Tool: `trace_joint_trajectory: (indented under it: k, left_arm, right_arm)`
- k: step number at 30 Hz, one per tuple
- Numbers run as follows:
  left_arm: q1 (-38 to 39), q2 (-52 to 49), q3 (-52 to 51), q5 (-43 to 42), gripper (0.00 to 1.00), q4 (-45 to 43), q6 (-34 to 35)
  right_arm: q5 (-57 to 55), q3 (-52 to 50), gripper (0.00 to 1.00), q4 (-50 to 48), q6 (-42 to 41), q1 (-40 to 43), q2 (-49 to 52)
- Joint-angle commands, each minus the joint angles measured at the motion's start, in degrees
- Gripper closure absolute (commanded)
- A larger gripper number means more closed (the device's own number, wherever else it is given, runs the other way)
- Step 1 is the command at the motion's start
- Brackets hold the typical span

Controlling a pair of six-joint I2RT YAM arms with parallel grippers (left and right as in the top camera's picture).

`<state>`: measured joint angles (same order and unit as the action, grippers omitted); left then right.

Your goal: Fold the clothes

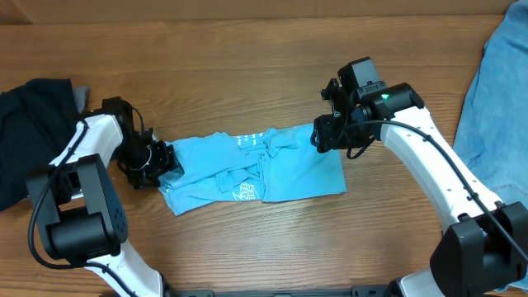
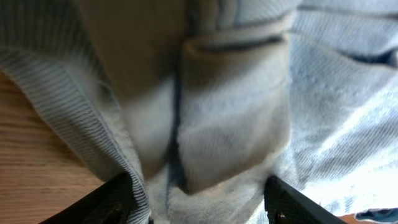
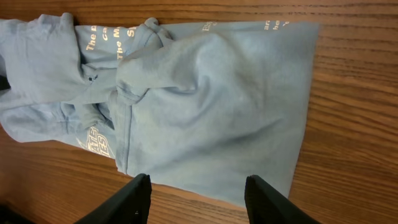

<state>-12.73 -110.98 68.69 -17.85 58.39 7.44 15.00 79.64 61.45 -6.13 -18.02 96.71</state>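
The light blue T-shirt (image 1: 256, 169) lies crumpled and partly bunched in the middle of the wooden table, with pale lettering showing on its folds. My left gripper (image 1: 158, 162) is at the shirt's left edge. In the left wrist view its jaws (image 2: 199, 190) are wide apart with bunched shirt fabric (image 2: 236, 112) between them. My right gripper (image 1: 320, 136) is above the shirt's upper right edge. In the right wrist view its jaws (image 3: 199, 186) are open and empty well above the shirt's edge (image 3: 211, 106).
A black garment pile (image 1: 29, 124) lies at the left edge, close behind my left arm. Faded blue denim jeans (image 1: 495, 107) lie at the right edge. The table is bare wood (image 1: 247, 58) behind the shirt and in front of it.
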Motion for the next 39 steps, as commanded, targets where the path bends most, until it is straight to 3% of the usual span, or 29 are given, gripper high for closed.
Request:
trace_joint_trajectory:
  k: [1, 3, 10, 15, 28, 30, 31, 32, 35, 37, 39]
  left_arm:
    - [0.4, -0.9, -2.6, -1.2, 0.3, 0.1, -0.8]
    - [0.2, -0.8, -1.2, -0.2, 0.35, 1.7, -0.5]
    - [-0.1, 7.1, 4.9, 15.0, 0.3, 7.7, 11.1]
    - [0.0, 8.5, 3.6, 11.8, 0.25, 8.4, 12.1]
    - [-0.2, 8.1, -18.1, 1.6, 0.24, -21.7, 12.0]
    - [-0.2, 8.1, -18.5, 0.7, 0.3, -23.3, 11.8]
    - [-0.2, 8.1, -18.5, -0.1, 0.42, -23.4, 11.8]
    - [-0.2, 8.1, -18.5, -0.2, 0.47, -23.4, 11.8]
    - [-0.2, 8.1, -18.5, -0.2, 0.5, -23.0, 11.8]
    - [-0.2, 8.1, -18.5, -0.2, 0.58, -22.9, 11.6]
    - [-0.2, 8.1, -18.4, -0.2, 0.74, -22.9, 11.0]
  right_arm:
    - [-0.2, 0.8, 0.47, -0.2, 0.2, 0.1, -0.4]
    - [-0.2, 0.8, 0.47, -0.2, 0.2, 0.1, -0.4]
    - [-0.2, 0.8, 0.47, -0.2, 0.2, 0.1, -0.4]
    - [-0.2, 0.8, 0.47, -0.2, 0.2, 0.1, -0.4]
    - [0.0, 0.8, 0.47, 0.8, 0.2, 0.1, -0.4]
    - [0.1, 0.8, 0.47, 0.9, 0.2, 0.1, -0.4]
    - [0.0, 0.8, 0.47, 1.0, 0.2, 0.1, -0.4]
    - [0.0, 0.8, 0.47, 0.9, 0.2, 0.1, -0.4]
    - [0.0, 0.8, 0.46, 0.9, 0.2, 0.1, -0.4]
    - [0.0, 0.8, 0.47, 0.9, 0.2, 0.1, -0.4]
    - [0.1, 0.8, 0.47, 0.9, 0.2, 0.1, -0.4]
